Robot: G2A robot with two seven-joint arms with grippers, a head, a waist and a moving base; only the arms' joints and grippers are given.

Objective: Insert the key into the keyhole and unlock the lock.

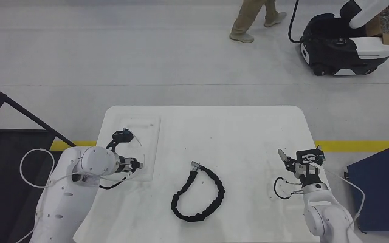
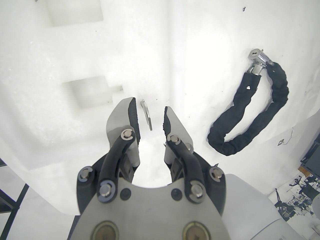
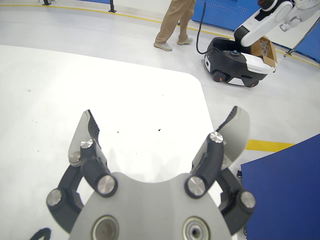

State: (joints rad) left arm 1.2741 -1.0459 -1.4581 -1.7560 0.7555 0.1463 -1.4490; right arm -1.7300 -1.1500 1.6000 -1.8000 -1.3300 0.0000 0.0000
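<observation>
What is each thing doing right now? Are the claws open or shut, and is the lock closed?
Key, lying loose, not gripped.
Left claw, open, straddling the key.
Right claw, open, empty.
Lock, closed in a loop on the table, keyhole empty.

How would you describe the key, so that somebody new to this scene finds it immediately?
On the white table, look at the foam tray on the robot's left side. The key rests on it, between the open fingers of the left gripper. It is small, thin, bare metal, unlike the black chain lock nearby.
</observation>
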